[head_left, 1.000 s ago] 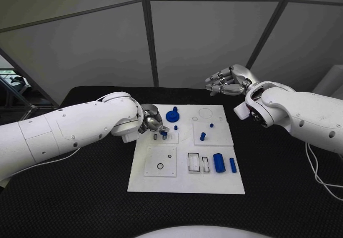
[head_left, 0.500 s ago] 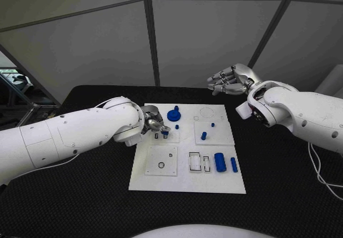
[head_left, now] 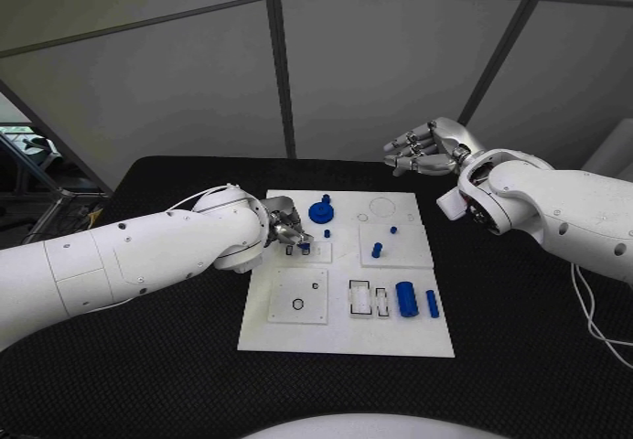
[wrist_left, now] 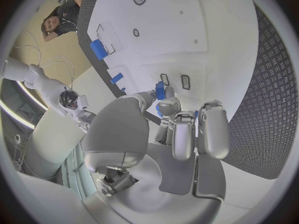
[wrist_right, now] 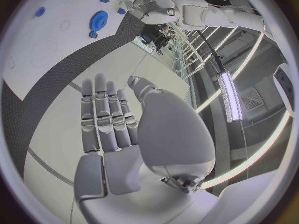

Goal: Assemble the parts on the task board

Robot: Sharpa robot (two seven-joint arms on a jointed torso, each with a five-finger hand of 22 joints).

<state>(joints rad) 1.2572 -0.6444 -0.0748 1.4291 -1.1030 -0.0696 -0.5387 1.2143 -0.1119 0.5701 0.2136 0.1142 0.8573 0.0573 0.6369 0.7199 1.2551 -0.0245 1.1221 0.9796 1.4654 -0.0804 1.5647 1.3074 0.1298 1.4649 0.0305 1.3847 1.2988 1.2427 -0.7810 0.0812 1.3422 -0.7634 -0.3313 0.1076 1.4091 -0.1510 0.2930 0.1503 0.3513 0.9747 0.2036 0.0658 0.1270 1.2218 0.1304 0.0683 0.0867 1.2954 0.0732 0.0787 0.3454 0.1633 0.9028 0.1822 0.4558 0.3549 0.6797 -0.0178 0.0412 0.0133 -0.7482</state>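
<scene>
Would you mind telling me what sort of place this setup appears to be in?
Probably a robotics lab test cell: grey partition panels enclose a black table, where a white task board carries small blue parts for assembly trials.

One task board, several blue parts, two hands.

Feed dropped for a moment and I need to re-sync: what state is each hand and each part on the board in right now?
left hand: over the task board, pinching a small blue part by the two small slots.
right hand: raised beyond the board's far end, fingers curled, holding nothing.
blue gear: on the board's far end.
blue cylinder: lying on its side near the right edge.
blue bar: lying beside the cylinder.
</scene>
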